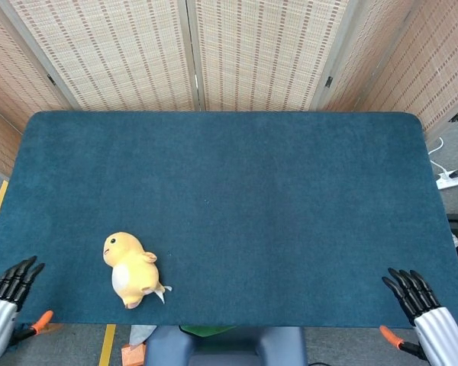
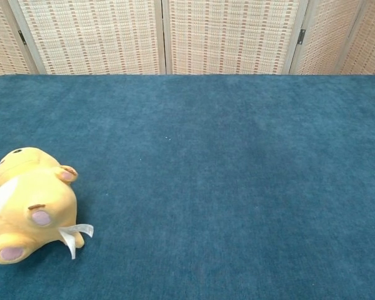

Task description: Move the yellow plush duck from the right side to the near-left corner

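The yellow plush duck [image 1: 132, 268] lies on its back on the blue table [image 1: 237, 191] near the near-left corner, head toward the far side, white tag by its tail. The chest view shows the duck [image 2: 30, 203] at the lower left, feet toward the camera. My left hand [image 1: 6, 293] is at the table's near-left edge, well left of the duck, fingers straight and apart, holding nothing. My right hand [image 1: 420, 301] sits at the near-right edge, fingers spread and empty. Neither hand shows in the chest view.
Woven folding screens [image 1: 191, 53] stand behind the table's far edge. A white power strip [image 1: 450, 180] lies on the floor past the right edge. The orange things at the near edge are the thumb tips of my hands.
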Tool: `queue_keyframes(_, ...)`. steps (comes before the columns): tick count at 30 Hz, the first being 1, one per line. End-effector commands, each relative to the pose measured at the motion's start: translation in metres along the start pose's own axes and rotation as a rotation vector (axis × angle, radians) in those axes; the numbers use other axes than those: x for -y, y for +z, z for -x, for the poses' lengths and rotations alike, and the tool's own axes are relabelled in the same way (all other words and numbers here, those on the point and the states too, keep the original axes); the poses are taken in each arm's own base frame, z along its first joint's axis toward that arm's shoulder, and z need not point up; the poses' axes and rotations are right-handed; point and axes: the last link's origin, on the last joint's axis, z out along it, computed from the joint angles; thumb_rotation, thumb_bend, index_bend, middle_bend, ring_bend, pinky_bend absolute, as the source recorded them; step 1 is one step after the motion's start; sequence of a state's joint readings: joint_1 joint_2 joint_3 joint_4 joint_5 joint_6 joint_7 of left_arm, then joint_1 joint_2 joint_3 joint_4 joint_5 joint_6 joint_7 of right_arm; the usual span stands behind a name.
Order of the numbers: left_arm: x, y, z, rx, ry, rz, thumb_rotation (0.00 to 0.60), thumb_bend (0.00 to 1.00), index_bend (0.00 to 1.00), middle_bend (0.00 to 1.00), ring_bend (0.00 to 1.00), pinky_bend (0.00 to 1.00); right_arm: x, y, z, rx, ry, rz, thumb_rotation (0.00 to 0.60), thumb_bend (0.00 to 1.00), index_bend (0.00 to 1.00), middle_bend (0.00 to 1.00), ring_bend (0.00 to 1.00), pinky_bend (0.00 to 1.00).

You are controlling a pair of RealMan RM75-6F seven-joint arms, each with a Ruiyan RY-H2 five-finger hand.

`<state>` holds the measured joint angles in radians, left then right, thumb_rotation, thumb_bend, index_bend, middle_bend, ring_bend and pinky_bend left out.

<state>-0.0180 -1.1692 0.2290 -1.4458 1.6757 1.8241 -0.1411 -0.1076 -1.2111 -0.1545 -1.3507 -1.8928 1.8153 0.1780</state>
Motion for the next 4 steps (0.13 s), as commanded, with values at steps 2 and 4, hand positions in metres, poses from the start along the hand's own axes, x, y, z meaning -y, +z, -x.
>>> queue_keyframes(2,0.0226,-0.0151,-0.0237,-0.097,-0.015,-0.107,0.600,0.27,0.00,0.00,0.00,0.11,-0.0076,0.0069,-0.0096,-0.064,-0.155,0.181,0.600,0.15,0.00,0.00,0.00,0.00)
queue_keyframes(4,0.0254,-0.0165,-0.0240,-0.088,-0.022,-0.109,0.600,0.28,0.00,0.00,0.00,0.11,-0.0073,0.0077,-0.0112,-0.061,-0.173,0.213,0.600,0.15,0.00,0.00,0.00,0.00)
